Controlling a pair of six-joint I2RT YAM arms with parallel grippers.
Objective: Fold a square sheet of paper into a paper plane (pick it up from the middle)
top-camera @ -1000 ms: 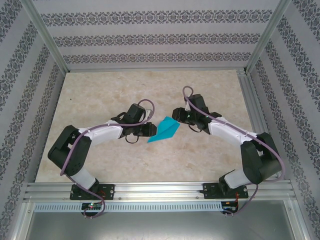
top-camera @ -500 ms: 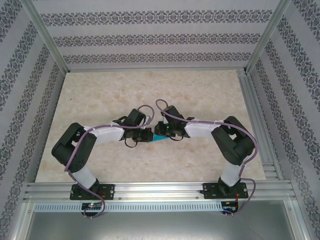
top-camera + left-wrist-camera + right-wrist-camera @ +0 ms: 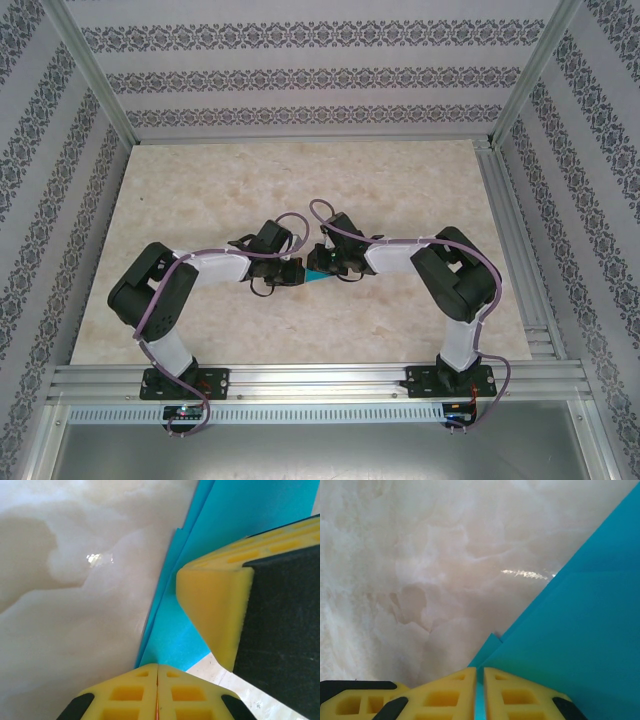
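Pads (image 3: 125, 695) of the left gripper (image 3: 157, 666) are pressing fully together, with the layered edge of the plane (image 3: 175, 635) running into their tips, apparently nipped there to anchor that end. The plane is sitting at mid-worktop (image 3: 200, 200), between the two arms. To its right, the right gripper (image 3: 480, 669) is clamping a blue sliver of it between nearly shut pads, likely holding the layers aligned while a crease is being set.

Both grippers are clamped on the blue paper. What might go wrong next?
The left gripper and right gripper both pinch the paper plane close together; pulling apart may tear it.
The left one holds only a thin edge, which may slip out.
Their fingers nearly touch and could collide.
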